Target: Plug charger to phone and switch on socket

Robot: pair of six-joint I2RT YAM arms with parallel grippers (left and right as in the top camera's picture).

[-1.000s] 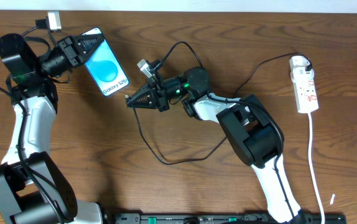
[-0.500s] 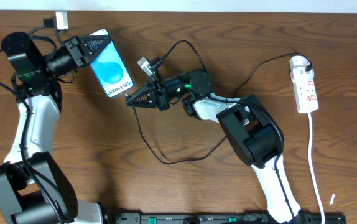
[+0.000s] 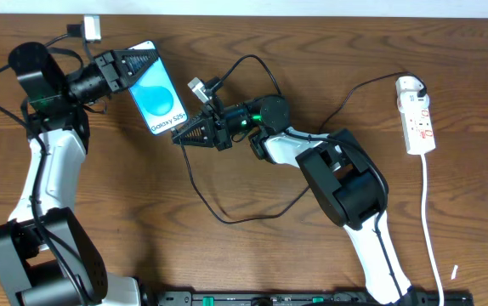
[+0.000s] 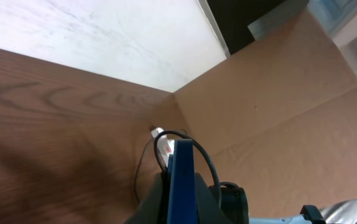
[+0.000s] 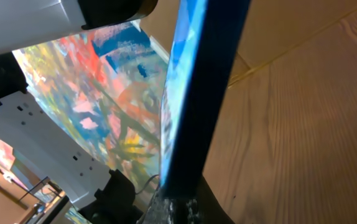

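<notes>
Seen from above, the phone point(image 3: 161, 92) is being held up off the table point(image 3: 142, 221) in the upper left of the frame, with the left gripper point(image 3: 148, 58) clamped onto its top end and the blue screen facing the camera. That screen can't be read from either wrist view. In the left wrist view the phone point(image 4: 180, 180) is only a thin blue edge at the bottom centre, pinched between the dark fingers. In the right wrist view it point(image 5: 197, 93) is a blurry dark slab running diagonally through the middle of the frame, right above the fingers of the right gripper point(image 5: 172, 208). The overhead view fills in the rest: the right gripper point(image 3: 177, 138) is closed just below the phone's lower end, and the charger point(image 3: 226, 222) leads out of it and loops down across the wood. The plug tip itself can't be made out in any view. The socket point(image 3: 418, 115) is best seen from above, lying flat at the far right, well apart from both grippers, with its white cord point(image 3: 425, 195) trailing toward the bottom edge.
</notes>
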